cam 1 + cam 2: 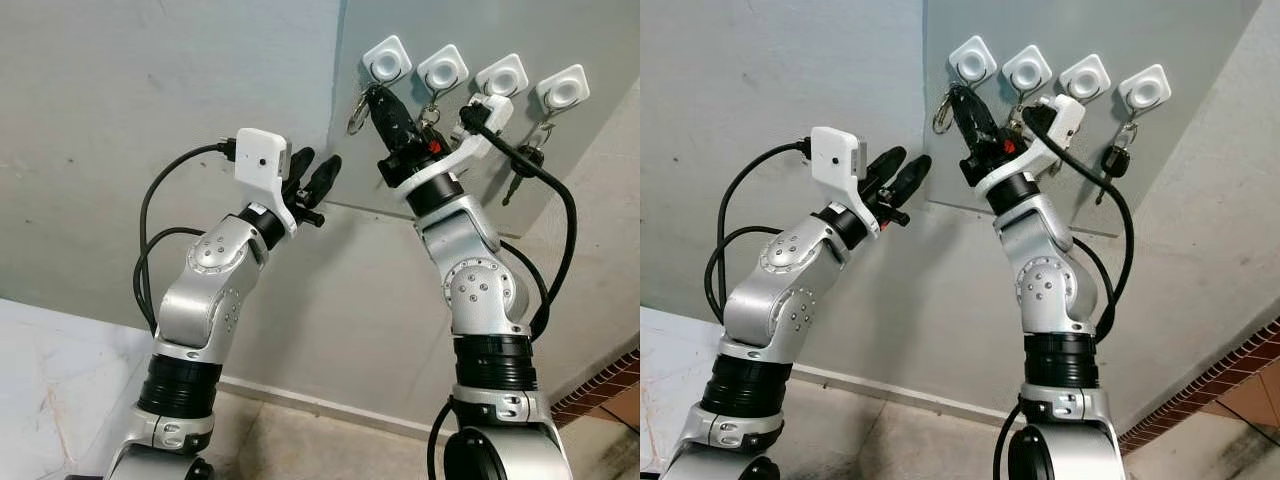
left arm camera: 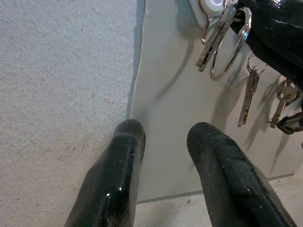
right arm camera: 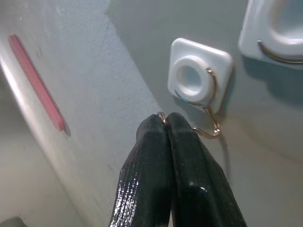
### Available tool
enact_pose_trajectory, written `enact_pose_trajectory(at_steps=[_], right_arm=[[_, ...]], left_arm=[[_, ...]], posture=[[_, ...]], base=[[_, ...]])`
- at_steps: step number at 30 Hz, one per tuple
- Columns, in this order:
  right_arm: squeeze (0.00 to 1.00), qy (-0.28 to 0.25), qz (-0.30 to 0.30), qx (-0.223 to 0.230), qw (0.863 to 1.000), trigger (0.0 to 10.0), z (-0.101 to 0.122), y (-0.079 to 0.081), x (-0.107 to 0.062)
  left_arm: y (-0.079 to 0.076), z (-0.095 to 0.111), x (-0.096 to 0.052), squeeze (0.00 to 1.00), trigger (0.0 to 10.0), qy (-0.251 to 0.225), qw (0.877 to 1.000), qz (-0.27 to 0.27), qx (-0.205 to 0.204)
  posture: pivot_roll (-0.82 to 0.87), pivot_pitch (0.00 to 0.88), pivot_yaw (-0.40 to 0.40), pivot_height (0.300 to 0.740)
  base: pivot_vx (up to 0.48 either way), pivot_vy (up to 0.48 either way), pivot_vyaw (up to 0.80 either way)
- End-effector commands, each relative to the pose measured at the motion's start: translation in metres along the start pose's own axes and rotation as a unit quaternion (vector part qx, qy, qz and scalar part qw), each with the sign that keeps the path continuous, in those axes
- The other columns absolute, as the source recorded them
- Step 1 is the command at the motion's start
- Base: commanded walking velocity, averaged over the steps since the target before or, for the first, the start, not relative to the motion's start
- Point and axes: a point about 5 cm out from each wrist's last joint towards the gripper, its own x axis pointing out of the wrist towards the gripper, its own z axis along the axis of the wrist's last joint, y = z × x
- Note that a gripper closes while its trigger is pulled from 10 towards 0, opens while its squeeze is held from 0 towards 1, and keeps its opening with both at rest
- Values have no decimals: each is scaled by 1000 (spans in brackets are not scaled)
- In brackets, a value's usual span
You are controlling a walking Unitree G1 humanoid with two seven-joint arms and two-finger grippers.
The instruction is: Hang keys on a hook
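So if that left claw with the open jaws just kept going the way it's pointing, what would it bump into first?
Most likely the grey panel on the wall. The left gripper aims at its bare lower part near the panel's edge, below the hanging keys. How far off the panel is cannot be told.

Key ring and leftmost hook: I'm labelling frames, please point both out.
key ring (image 2: 229,52), left wrist view, lower loop of the ring.
leftmost hook (image 3: 201,75), right wrist view, white square base.

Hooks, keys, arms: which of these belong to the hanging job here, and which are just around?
In the job:
right gripper, shut on the key ring
leftmost hook

Just around:
left gripper, open, off the board
other hooks
hung keys
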Motion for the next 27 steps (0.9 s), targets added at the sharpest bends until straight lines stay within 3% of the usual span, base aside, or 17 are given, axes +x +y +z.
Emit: enact_pose_trajectory(at_steps=[1,27], right_arm=[[0,-5,-1,7,1000,10000,5,2,6],[0,16,-101,102,989,10000,-8,-20,4]], left_arm=[[-3,11,2,0,10000,-15,1000,-9,3],[-2,13,0,0,10000,-16,1000,-3,-5]], posture=[[143,0,-51,740],[148,0,-53,740]], base=[[0,0,0],[0,0,0]])
